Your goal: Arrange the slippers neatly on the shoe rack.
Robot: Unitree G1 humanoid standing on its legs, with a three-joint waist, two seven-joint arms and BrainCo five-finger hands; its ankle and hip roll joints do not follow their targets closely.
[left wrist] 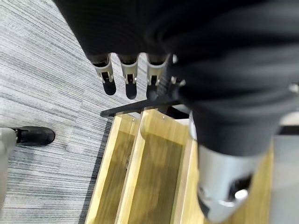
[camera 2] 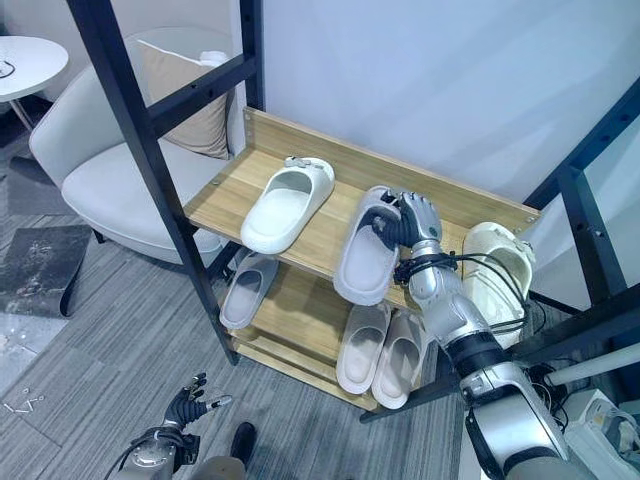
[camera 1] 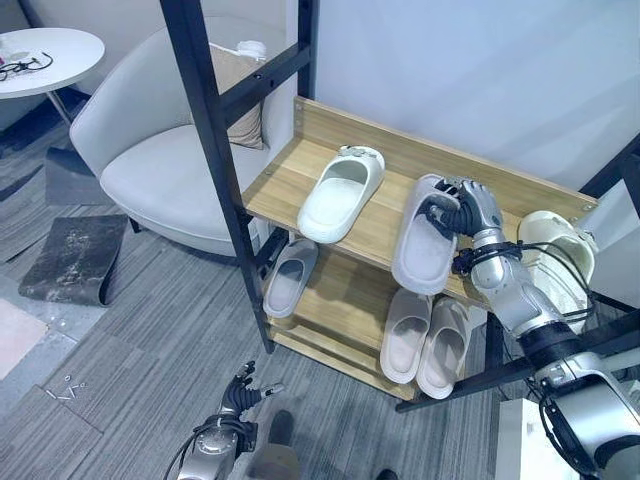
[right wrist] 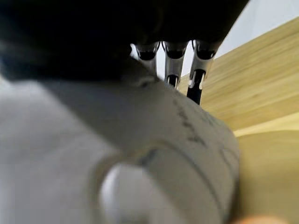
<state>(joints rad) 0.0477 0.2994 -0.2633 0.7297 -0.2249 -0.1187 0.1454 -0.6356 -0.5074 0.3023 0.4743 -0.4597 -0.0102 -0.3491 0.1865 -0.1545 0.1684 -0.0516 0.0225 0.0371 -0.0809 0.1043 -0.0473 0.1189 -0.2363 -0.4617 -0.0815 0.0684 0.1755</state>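
The wooden shoe rack (camera 1: 275, 185) has at least three shelves. A white slipper (camera 1: 342, 193) lies on the top shelf's left half. To its right lies a grey slipper (camera 1: 422, 250), its heel jutting over the front edge. My right hand (camera 1: 468, 210) is closing on this slipper's strap (right wrist: 187, 135), fingers (right wrist: 174, 65) curled over it. A cream slipper (camera 1: 556, 246) sits at the top shelf's right end. On the shelf below lie a grey slipper (camera 1: 290, 277) and a beige pair (camera 1: 427, 340). My left hand (camera 1: 241, 393) hangs open, low above the carpet in front of the rack.
Black metal frame posts (camera 1: 215, 150) stand in front of the rack's left end, and another bar (camera 1: 520, 365) crosses its lower right. A light grey armchair (camera 1: 150, 150) sits to the left, a round white table (camera 1: 45, 55) beyond it. A dark mat (camera 1: 75, 258) lies on the carpet.
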